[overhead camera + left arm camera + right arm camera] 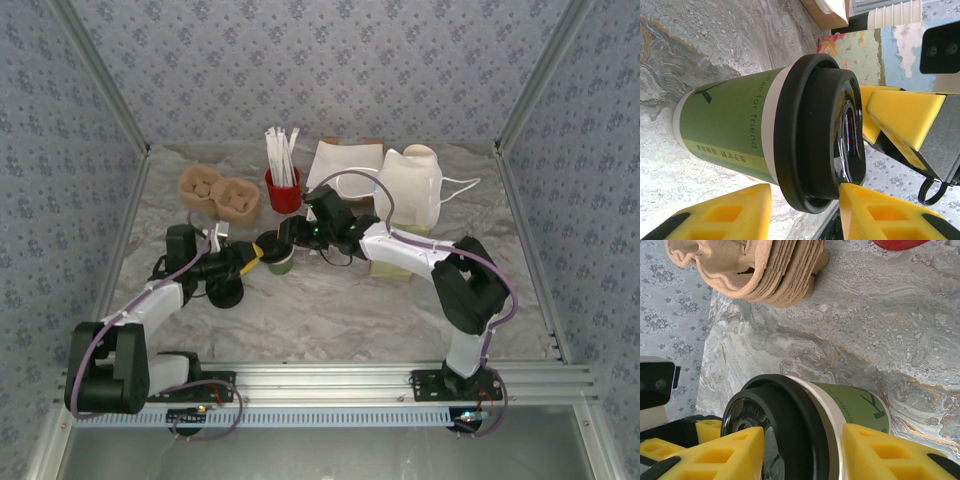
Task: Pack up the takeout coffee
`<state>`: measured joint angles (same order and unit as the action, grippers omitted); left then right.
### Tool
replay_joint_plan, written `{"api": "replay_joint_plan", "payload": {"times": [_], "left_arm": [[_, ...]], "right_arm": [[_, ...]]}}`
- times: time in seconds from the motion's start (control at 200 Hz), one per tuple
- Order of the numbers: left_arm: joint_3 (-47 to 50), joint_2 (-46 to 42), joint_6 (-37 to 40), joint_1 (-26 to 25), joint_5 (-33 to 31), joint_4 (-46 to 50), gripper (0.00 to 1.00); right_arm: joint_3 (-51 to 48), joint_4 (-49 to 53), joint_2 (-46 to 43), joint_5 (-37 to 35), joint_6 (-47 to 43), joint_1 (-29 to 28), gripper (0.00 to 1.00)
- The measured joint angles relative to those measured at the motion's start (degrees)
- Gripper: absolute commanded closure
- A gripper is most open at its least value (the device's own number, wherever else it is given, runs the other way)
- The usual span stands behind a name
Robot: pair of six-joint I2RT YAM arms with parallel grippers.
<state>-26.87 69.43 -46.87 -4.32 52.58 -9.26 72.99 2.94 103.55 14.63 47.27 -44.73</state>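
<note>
The takeout coffee [278, 260], a green paper cup with a black lid, stands upright on the marble table between the two arms. My left gripper [250, 258] reaches it from the left. In the left wrist view the left gripper [805, 194] is open around the lid of the coffee [740, 130]: one finger stands clear of the cup wall, the other finger's tip [850, 192] meets the lid's top edge. My right gripper [293, 238] sits just behind and right of the cup. Seen from the wrist, the right gripper [802, 432] is open, with the coffee [860, 405] showing through the gap.
A red cup with white sticks [283, 190] stands right behind the coffee. Stacked pulp carriers [220, 193] lie at the back left. A white paper bag [410, 185] and folded white paper [345, 160] stand at the back right. A stack of white cups [892, 14] lies beyond.
</note>
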Motion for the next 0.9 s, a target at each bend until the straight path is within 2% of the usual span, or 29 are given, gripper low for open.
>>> {"api": "replay_joint_plan", "payload": {"times": [0.495,0.715,0.905], "left_arm": [[-3.1,2.1,1.5,-2.2,-1.4,1.8,0.56],[-3.5,2.1,3.1,-2.2,-1.6,3.5,0.44],[-4.3,2.0,3.9,-2.2,-2.1,5.1,0.41]], "right_arm": [[0.0,-0.3,0.0,1.3,-0.1,0.3,0.50],[2.6,4.4,0.0,0.0,-3.0,0.2,0.49],[4.0,7.6,0.0,-1.3,-5.2,-0.2,0.48]]}}
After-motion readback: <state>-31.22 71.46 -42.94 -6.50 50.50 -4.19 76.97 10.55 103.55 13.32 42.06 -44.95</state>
